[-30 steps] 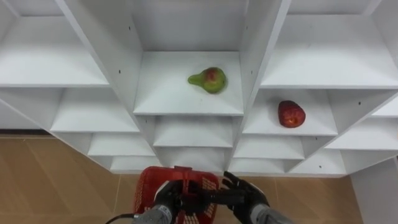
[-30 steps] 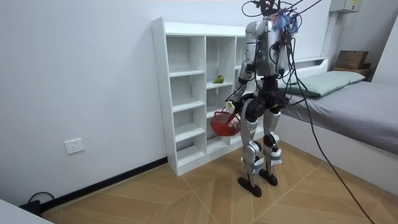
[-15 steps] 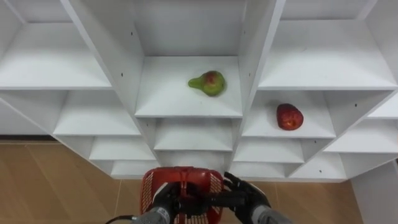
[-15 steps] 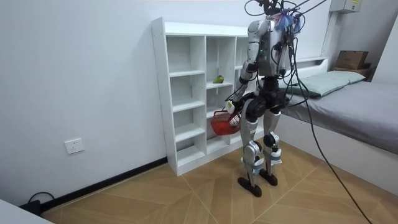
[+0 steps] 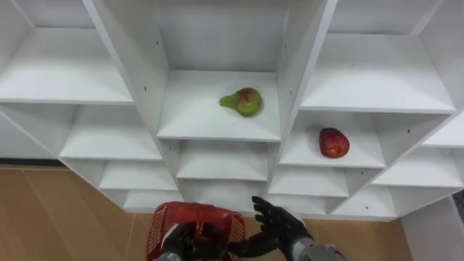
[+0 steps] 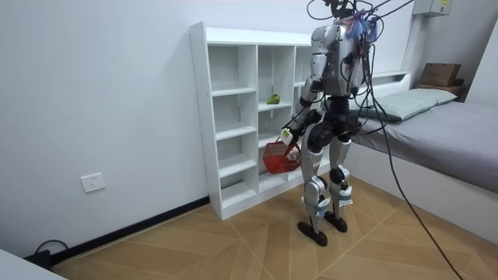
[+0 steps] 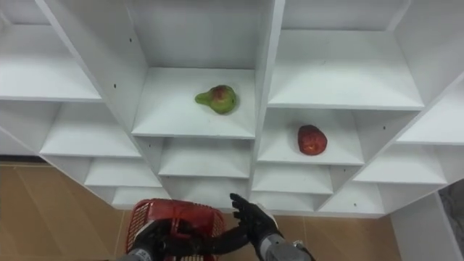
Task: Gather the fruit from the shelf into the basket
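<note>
A green pear with a red blush [image 5: 243,102] [image 7: 217,98] lies on the middle column's shelf of the white closet [image 5: 217,129]. A red apple [image 5: 333,143] [image 7: 312,140] lies one shelf lower in the right column. A red mesh basket [image 5: 190,220] [image 7: 172,216] hangs low in front of me. My left hand [image 5: 183,241] is curled round its handle. My right hand [image 5: 278,223] [image 7: 253,216] is beside the basket's right rim, fingers spread, well below both fruits. In the room view I stand upright facing the closet [image 6: 226,93], basket [image 6: 279,156] at hip height.
Other closet compartments stand bare around the fruits, with upright dividers [image 5: 301,80] between columns. Wooden floor [image 5: 65,217] lies below. A bed [image 6: 436,132] stands behind me on the room view's right.
My right hand has turned a little, its fingers still spread. The basket has shifted a little to the left in my left hand. The camera's view has also moved slightly.
</note>
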### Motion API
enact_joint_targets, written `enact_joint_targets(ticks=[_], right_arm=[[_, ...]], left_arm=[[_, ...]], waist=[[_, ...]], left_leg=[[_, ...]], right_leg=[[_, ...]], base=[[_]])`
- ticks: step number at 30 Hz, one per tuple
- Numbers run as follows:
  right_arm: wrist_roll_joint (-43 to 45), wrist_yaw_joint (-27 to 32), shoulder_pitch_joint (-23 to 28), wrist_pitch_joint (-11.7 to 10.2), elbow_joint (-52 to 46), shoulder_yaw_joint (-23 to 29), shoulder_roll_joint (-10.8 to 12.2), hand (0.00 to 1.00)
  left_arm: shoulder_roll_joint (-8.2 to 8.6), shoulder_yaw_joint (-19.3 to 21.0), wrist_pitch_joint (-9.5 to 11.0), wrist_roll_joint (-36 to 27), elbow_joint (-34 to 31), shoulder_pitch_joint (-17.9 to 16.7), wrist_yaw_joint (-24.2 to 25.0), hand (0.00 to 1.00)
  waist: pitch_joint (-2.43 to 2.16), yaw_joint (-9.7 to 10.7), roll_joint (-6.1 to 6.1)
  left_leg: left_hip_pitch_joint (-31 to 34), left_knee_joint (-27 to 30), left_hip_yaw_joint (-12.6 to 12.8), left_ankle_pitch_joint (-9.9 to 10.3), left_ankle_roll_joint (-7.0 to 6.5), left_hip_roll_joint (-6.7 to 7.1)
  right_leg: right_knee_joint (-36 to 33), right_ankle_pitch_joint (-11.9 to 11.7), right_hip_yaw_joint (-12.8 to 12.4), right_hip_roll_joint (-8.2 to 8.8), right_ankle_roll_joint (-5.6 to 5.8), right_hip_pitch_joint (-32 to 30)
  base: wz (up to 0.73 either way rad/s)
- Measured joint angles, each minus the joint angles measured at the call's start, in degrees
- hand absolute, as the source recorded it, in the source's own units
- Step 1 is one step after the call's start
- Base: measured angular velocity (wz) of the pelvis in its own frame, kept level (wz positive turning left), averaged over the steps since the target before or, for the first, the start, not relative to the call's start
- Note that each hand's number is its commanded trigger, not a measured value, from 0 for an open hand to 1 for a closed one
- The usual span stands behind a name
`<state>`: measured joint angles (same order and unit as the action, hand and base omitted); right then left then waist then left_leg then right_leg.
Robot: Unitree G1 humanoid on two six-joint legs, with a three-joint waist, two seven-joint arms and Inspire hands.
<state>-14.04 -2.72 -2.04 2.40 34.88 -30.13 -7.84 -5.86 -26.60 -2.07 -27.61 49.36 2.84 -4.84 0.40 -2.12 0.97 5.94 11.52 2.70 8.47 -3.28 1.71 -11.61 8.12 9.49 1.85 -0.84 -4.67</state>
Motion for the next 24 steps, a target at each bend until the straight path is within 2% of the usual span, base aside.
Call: enact_joint_targets(ticks=[3,5,6,8,12,16,19,22,24], right_arm=[[6.7,0.0,0.3,0.0,-4.7,0.0,-1.2,0.00],[9.8,0.1,0.3,0.0,-7.0,0.0,-1.2,0.00],[12.9,0.1,0.4,0.1,-8.5,0.0,-1.4,0.00],[17.9,0.1,1.2,0.2,-12.5,-0.1,-1.8,0.00],[27.1,0.1,2.7,0.2,-18.5,-0.1,-2.0,0.00],[30.9,0.7,2.5,0.2,-23.0,-0.1,-2.4,0.00],[34.7,1.4,2.5,0.2,-27.0,-0.2,-3.0,0.00],[34.9,1.6,2.0,0.2,-29.1,-0.2,-3.4,0.00],[35.2,1.6,2.0,0.2,-30.2,-0.2,-3.3,0.00]], left_arm=[[-0.20,0.9,0.1,-0.5,0.1,-0.5,0.1,1.00],[-0.46,1.6,0.3,-1.8,0.2,-0.9,0.2,1.00],[-0.50,1.7,0.6,-2.2,0.2,-1.3,0.2,1.00],[-0.30,1.8,0.6,-2.9,0.1,-1.5,0.2,1.00],[0.37,4.2,0.8,-4.4,0.0,-1.6,-0.1,1.00],[1.05,5.1,1.5,-4.3,-0.1,-1.4,-0.1,1.00],[1.33,6.2,2.3,-4.0,0.1,-1.4,-0.1,1.00],[1.39,6.5,2.3,-3.7,1.8,-1.3,-0.1,1.00],[1.30,7.7,2.3,-3.0,3.3,-1.3,0.0,1.00]], waist=[[0.22,-0.1,0.41],[0.58,-0.2,0.97],[0.43,-0.2,1.34],[0.42,-0.2,1.62],[0.40,-1.7,2.41],[0.53,-3.1,2.78],[0.65,-4.7,3.84],[0.66,-6.0,4.70],[0.88,-6.2,5.32]], left_leg=[[-1.0,-0.2,0.0,0.0,0.00,0.06],[-1.7,-0.4,0.0,0.0,0.01,0.03],[-1.7,-0.5,-0.1,0.0,0.02,0.04],[-1.7,-0.6,-0.3,0.0,0.02,0.08],[-3.3,-1.1,-0.3,0.0,0.06,0.01],[-4.3,-1.7,-0.4,0.0,0.07,0.01],[-4.5,-1.8,-0.7,0.1,0.14,-0.01],[-4.7,-1.6,-1.1,0.1,0.18,0.01],[-4.5,-1.4,-1.4,0.1,0.18,0.03]], right_leg=[[0.1,0.1,0.0,0.02,0.05,1.0],[0.3,0.2,0.1,-0.02,0.04,1.7],[0.5,0.3,0.2,-0.04,0.05,1.8],[0.9,0.2,0.3,-0.06,0.06,2.1],[1.0,0.3,0.1,-0.16,0.08,3.4],[1.0,0.3,0.0,-0.21,0.09,4.0],[0.9,0.3,0.2,-0.32,0.09,4.3],[1.0,0.3,0.8,-0.28,0.09,4.9],[1.0,0.3,1.0,-0.22,0.09,5.0]], base=[[0.00],[0.00],[0.00],[0.05],[0.00],[0.00],[0.03],[0.09],[0.08]])
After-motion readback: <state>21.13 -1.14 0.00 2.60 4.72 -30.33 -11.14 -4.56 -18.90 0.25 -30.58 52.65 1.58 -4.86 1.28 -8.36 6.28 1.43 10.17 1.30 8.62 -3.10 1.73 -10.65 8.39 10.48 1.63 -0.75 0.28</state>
